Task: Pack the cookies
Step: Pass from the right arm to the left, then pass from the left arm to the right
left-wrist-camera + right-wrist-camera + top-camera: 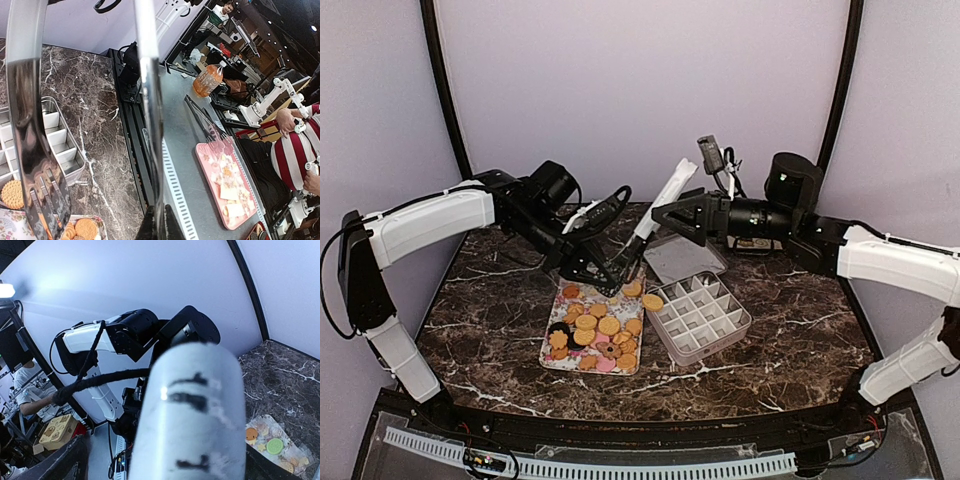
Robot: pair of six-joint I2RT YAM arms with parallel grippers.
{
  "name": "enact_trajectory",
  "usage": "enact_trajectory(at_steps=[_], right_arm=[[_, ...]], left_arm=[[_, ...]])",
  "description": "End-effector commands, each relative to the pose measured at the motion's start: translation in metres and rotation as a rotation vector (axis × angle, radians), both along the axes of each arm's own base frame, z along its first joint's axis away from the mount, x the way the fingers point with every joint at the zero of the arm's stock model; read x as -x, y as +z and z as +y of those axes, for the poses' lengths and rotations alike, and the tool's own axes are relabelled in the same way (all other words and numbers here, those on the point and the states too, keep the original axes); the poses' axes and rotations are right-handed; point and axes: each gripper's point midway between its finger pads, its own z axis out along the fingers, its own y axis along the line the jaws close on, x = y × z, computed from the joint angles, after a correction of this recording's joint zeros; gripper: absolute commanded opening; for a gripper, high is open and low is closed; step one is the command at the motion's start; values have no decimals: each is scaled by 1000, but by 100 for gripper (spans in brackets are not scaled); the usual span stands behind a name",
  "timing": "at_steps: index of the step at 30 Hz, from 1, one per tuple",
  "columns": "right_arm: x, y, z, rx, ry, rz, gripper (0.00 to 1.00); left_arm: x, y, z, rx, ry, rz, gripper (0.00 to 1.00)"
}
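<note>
The cookies (595, 330) lie heaped on a flowered tray (552, 355); one more (652, 301) sits between the tray and the divided box (700, 315). My left gripper (618, 270) hangs over the tray's far end, shut on one blade of the metal tongs (150, 125), with dark fingers (176, 227) on either side of it. The tongs' white handle (670, 185) slants up to the right. My right gripper (662, 215) is open around that handle (192, 415), its fingers (70, 460) standing wide of it. Cookies (12, 194) also show under the tongs' tips, and some (251, 433) far below the handle.
A clear lid (685, 255) lies behind the divided box. The marble table (790, 300) ends in a black rail at the front. The curtain poles (445, 90) frame the back wall.
</note>
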Motion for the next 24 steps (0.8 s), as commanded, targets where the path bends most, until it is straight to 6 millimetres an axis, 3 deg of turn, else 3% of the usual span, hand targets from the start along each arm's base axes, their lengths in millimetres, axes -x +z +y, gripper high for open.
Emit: enact_trajectory(at_steps=[1,6,14,24], right_arm=[[-1,-4,1,42,24,-8,93],[-8,-15,6,90,30,16,83],[-18,-11,10,123,42,34,75],[-14,-19,7,144,63,51,66]], left_arm=[[6,11,7,28,-7,-64,0],[5,3,9,3,-10,-82,0],[-12,-21,10,-78,53,-201,0],[-10,-20,13,-79,48,-212,0]])
